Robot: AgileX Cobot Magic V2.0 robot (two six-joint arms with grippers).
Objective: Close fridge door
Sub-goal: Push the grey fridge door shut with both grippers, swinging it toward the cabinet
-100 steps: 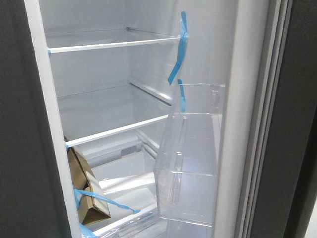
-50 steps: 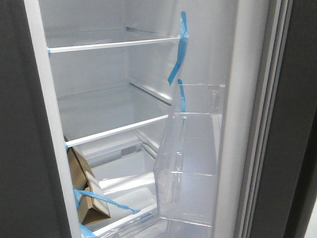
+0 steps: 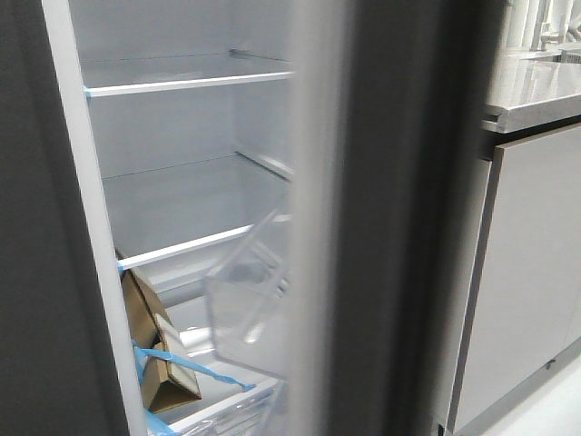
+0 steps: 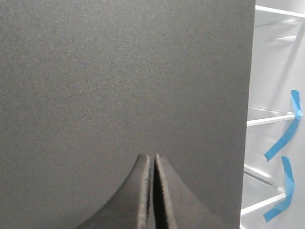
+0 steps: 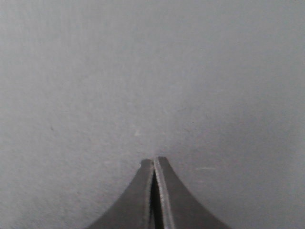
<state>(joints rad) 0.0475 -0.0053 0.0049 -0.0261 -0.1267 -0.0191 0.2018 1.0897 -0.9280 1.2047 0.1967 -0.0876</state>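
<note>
The fridge door (image 3: 408, 227) is a blurred dark-grey panel standing partly across the fridge opening in the front view. Its pale inner edge (image 3: 318, 227) and a clear bin (image 3: 245, 300) face the shelves. Neither gripper shows in the front view. My left gripper (image 4: 153, 158) is shut and empty, with its tips close to a matte dark-grey panel (image 4: 119, 71). My right gripper (image 5: 153, 161) is shut and empty, with its tips close to a flat grey surface (image 5: 152, 71) that fills its view.
Inside the fridge are white shelves (image 3: 182, 84), a brown cardboard box (image 3: 150, 336) and blue tape (image 3: 186, 363). A dark panel (image 3: 27, 272) borders the opening on the left. A pale cabinet (image 3: 531, 282) under a grey counter (image 3: 536, 91) stands to the right.
The fridge door has swung left across the opening, hiding the right part of the interior and its blue tape. The cabinet and counter on the right have come into view.
</note>
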